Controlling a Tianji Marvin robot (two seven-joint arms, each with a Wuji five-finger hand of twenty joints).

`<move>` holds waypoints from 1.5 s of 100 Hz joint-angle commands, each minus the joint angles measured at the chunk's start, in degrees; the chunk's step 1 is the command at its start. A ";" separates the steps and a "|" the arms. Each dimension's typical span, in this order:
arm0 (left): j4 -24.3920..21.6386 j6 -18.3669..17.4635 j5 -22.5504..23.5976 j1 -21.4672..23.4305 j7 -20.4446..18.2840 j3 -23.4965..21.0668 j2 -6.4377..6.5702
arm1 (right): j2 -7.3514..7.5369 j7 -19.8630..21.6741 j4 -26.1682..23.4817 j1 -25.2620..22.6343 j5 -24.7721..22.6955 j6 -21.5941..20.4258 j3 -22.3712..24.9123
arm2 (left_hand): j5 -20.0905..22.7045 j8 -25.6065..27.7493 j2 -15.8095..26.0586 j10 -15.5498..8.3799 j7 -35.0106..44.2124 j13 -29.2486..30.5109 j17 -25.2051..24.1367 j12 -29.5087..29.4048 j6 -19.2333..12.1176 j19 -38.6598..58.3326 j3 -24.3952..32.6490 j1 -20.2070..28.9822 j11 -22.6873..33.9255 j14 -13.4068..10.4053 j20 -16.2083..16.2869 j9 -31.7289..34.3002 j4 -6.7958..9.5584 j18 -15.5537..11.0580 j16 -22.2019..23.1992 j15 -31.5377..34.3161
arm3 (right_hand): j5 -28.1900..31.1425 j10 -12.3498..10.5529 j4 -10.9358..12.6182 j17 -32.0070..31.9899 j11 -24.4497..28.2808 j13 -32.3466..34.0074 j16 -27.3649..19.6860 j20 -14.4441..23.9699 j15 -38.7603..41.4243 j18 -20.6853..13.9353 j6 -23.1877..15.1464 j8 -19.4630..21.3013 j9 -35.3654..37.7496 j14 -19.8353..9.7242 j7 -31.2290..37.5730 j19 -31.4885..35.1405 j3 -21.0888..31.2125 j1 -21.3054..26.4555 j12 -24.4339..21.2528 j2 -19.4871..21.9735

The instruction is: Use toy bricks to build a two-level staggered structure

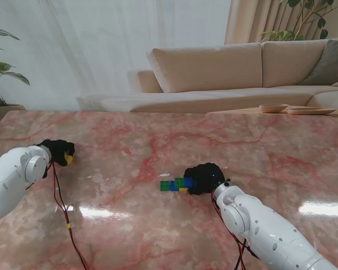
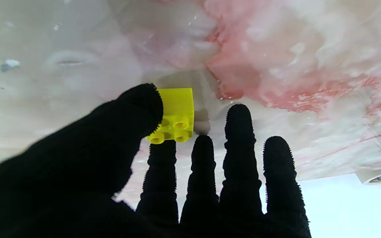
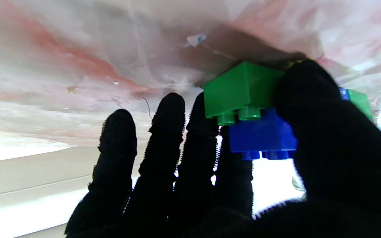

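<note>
Two hands show in our stand view, both in black knit gloves on white arm shells. No brand, label or writing can be read anywhere. Our left hand (image 1: 58, 151) sits on the left side of the glossy pink-veined marble table (image 1: 129, 135), with a small yellow brick (image 1: 69, 160) showing at its fingertips. Near the table's middle lies the brick cluster (image 1: 176, 184), green, blue and a sliver of yellow, and our right hand (image 1: 204, 178) is pressed against its right end. A beige sofa (image 1: 214, 70) stands beyond the table.

From our left wrist, the yellow brick (image 2: 176, 112) is a smooth, glossy cube with four round studs, resting on the marble. Our thumb (image 2: 137, 109) touches one side of it; the four fingers (image 2: 238, 132) are straight and slightly apart, and whether the nearest of them touches the brick we cannot tell. We cannot tell if the brick is truly pinched.

From our right wrist, a green brick (image 3: 241, 89) sits against the marble, its studs plugged into a blue brick (image 3: 263, 135) set off sideways, so the two overlap only partly. Another green brick (image 3: 360, 102) peeks past the thumb (image 3: 309, 96), which presses on the blue and green pair. The index finger (image 3: 207, 122) lies against the green brick's other side, so the hand is clamped on the stack; the remaining fingers are extended, slightly apart.
</note>
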 commanded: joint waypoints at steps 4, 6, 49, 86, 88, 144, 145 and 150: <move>3.10 -0.40 -0.09 2.14 -1.15 1.58 -0.20 | -0.11 0.80 0.80 -0.47 0.10 0.09 -0.16 | 1.89 0.79 0.73 -3.91 1.42 2.12 0.45 0.38 -1.34 2.68 2.05 3.09 7.63 -0.16 1.06 12.97 0.62 1.78 0.96 2.06 | 3.67 -1.13 -0.71 -0.44 -0.23 1.62 1.01 0.90 0.67 0.37 -6.74 0.74 2.17 -1.44 3.92 0.83 4.96 2.82 -0.46 2.22; 3.16 -0.41 -0.18 2.14 -1.18 1.65 -0.20 | -0.11 0.82 0.79 -0.48 0.10 0.08 -0.15 | 1.50 0.55 0.74 -3.92 0.87 1.95 0.43 0.42 -1.01 2.65 2.14 3.29 7.41 -0.25 0.93 12.53 0.66 1.60 0.96 1.97 | 3.61 -1.17 -0.71 -0.44 -0.23 1.61 1.01 0.90 0.66 0.37 -6.71 0.72 2.19 -1.45 3.89 0.83 4.96 2.83 -0.46 2.22; 6.69 -1.21 -2.21 0.94 2.25 5.60 -0.50 | -0.11 0.83 0.88 -0.42 0.22 -0.26 -0.20 | 3.70 1.79 -0.84 -3.76 3.52 5.18 2.95 9.46 -1.66 6.25 -1.60 5.12 8.48 -0.19 0.42 16.95 -3.17 1.58 2.31 5.41 | 3.67 -1.15 -0.70 -0.44 -0.23 1.65 1.01 0.90 0.66 0.37 -6.84 0.71 2.21 -1.44 3.88 0.82 4.97 2.84 -0.47 2.21; 7.54 -1.81 -3.28 0.62 2.93 6.18 -0.80 | -0.15 0.82 0.86 -0.45 0.32 -0.17 -0.27 | 12.44 -5.83 2.16 -3.44 10.89 11.18 5.78 18.42 -7.52 8.74 -10.63 6.42 -0.22 2.01 -0.01 32.18 -4.53 3.69 2.60 9.01 | 3.70 -1.17 -0.69 -0.44 -0.23 1.67 1.01 0.90 0.67 0.37 -6.78 0.73 2.17 -1.42 3.92 0.82 4.96 2.77 -0.47 2.33; 7.53 -1.75 -3.32 0.65 2.94 6.13 -0.82 | -0.15 0.81 0.87 -0.45 0.32 -0.16 -0.27 | 12.67 -6.09 2.41 -3.39 10.92 11.29 5.78 18.42 -7.53 8.74 -10.80 6.06 -0.29 2.07 -0.02 32.50 -4.59 3.77 2.59 9.06 | 3.70 -1.20 -0.69 -0.44 -0.23 1.64 1.01 0.90 0.66 0.37 -6.77 0.72 2.17 -1.41 3.92 0.82 4.95 2.76 -0.47 2.33; -11.14 1.19 6.23 11.59 -0.78 -12.72 -1.18 | -0.24 -0.09 1.28 -0.32 0.16 -0.12 -0.52 | 22.56 -14.72 4.22 -1.00 8.19 15.98 7.10 12.10 -5.64 10.19 -12.21 3.95 1.19 4.02 1.03 38.19 -4.71 6.26 1.99 9.40 | 3.59 -1.16 -0.69 -0.44 -0.25 1.64 1.00 0.90 0.64 0.37 -6.77 0.69 2.15 -1.46 3.86 0.82 4.94 2.73 -0.47 2.41; -11.60 1.28 6.37 11.80 -0.82 -12.93 -1.22 | -0.24 -0.11 1.28 -0.32 0.15 -0.11 -0.53 | 22.58 -14.73 4.22 -1.00 8.18 16.02 7.10 12.08 -5.64 10.20 -12.20 3.91 1.19 4.02 1.05 38.20 -4.71 6.28 1.98 9.40 | 3.60 -1.16 -0.68 -0.44 -0.25 1.65 1.00 0.90 0.64 0.37 -6.78 0.69 2.15 -1.46 3.87 0.82 4.95 2.74 -0.47 2.42; -13.79 1.68 6.91 12.69 -0.98 -13.76 -1.44 | -0.26 -0.23 1.31 -0.33 0.14 -0.06 -0.55 | 22.61 -14.74 4.07 -0.96 8.15 16.19 7.22 12.02 -5.63 10.28 -12.12 3.83 1.25 4.07 1.12 38.39 -4.72 6.32 1.98 9.38 | 3.61 -1.10 -0.68 -0.44 -0.25 1.63 1.00 0.90 0.64 0.37 -6.77 0.70 2.12 -1.44 3.87 0.82 4.93 2.72 -0.46 2.46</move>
